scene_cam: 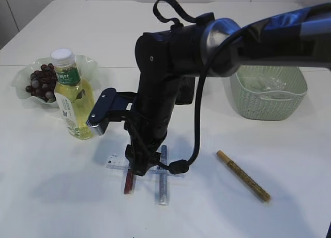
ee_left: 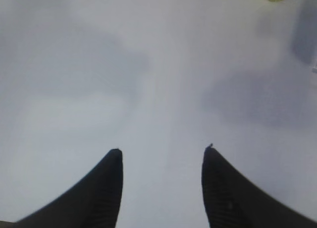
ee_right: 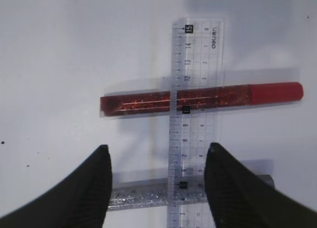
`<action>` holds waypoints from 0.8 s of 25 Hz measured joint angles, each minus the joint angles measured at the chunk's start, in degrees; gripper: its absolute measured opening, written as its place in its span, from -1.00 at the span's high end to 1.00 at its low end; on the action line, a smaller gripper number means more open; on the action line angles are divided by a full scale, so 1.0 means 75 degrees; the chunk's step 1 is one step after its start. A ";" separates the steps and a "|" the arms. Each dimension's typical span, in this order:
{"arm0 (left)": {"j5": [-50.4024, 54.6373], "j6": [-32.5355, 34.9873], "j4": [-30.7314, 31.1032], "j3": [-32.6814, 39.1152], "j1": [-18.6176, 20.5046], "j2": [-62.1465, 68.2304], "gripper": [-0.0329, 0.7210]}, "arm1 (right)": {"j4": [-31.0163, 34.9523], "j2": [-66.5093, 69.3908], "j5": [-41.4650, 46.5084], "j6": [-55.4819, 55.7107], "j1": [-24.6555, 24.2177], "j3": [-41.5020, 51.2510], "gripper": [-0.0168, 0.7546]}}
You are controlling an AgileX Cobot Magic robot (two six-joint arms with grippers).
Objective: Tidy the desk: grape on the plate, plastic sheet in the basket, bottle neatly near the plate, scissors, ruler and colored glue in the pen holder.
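Right fingers [ee_right: 158, 188] stand open and empty above the clear ruler [ee_right: 194, 129], which lies on two glue sticks [ee_right: 198, 100]; closing may catch several together. Left fingers [ee_left: 161, 188] hang open, empty, above the bare desk [ee_left: 148, 64].

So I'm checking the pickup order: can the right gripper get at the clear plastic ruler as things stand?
Probably yes. The right gripper hangs open directly over the clear plastic ruler, which lies on top of the red glitter glue pen and the silver glitter glue pen, uncovered.

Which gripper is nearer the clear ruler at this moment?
Right. The right gripper hangs open directly over the clear ruler, jaws either side of it. The left gripper is over bare table, no ruler in its view.
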 joint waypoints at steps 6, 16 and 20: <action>0.0000 0.0000 0.0000 0.0000 0.0000 0.0000 -0.09 | -0.0103 0.0252 -0.0087 0.0068 0.0000 0.0000 -0.27; -0.0018 0.0000 -0.0012 0.0000 0.0000 0.0000 -0.09 | -0.0362 0.0447 -0.0321 0.0534 0.0000 0.0000 -0.27; -0.0036 0.0000 -0.0012 0.0000 0.0000 0.0000 -0.09 | -0.0425 0.0452 -0.0423 0.0580 0.0000 0.0000 -0.27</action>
